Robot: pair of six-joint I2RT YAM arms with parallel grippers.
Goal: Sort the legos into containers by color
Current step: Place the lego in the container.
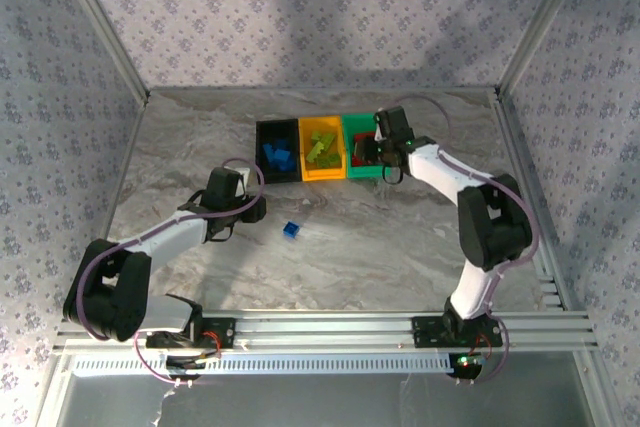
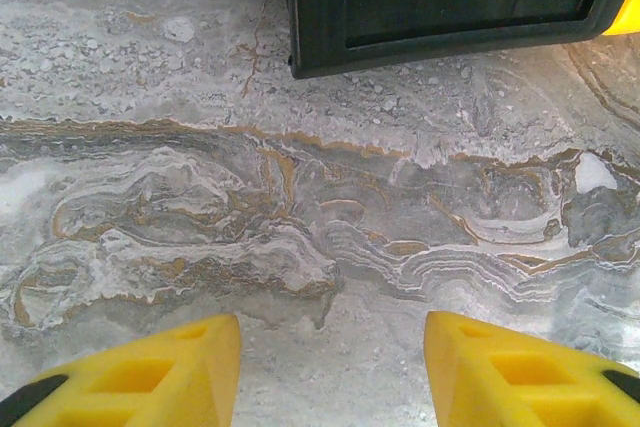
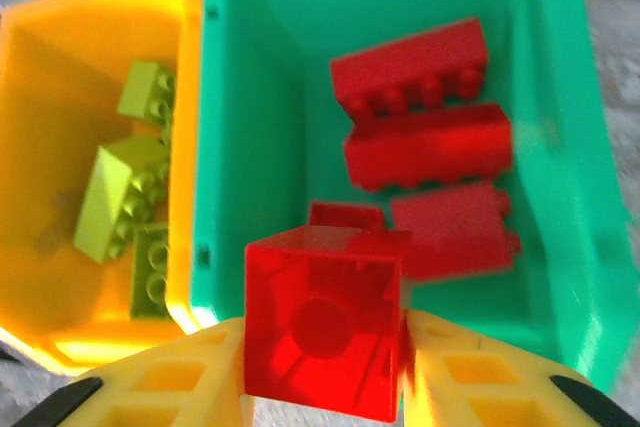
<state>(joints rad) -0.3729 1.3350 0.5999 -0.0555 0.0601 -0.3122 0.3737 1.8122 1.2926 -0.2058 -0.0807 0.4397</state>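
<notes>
From the top, one blue lego (image 1: pixel 291 230) lies on the counter (image 1: pixel 380 247), and the wrist views up close show the right claw (image 3: pixel 325 335) squeezing a red lego (image 3: pixel 322 342) over the green bin (image 3: pixel 250 97) of other red legos (image 3: pixel 420 72), and the left claw (image 2: pixel 332 337) open near the black bin (image 2: pixel 450 7).

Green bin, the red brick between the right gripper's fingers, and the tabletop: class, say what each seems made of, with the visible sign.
The green bin: likely moulded plastic, smooth walls with soft sheen. The red brick: hard glossy plastic, seemingly; its flat face catches light. The tabletop: grey-brown veined marble pattern, matte; real stone or printed laminate, I cannot tell.
</notes>
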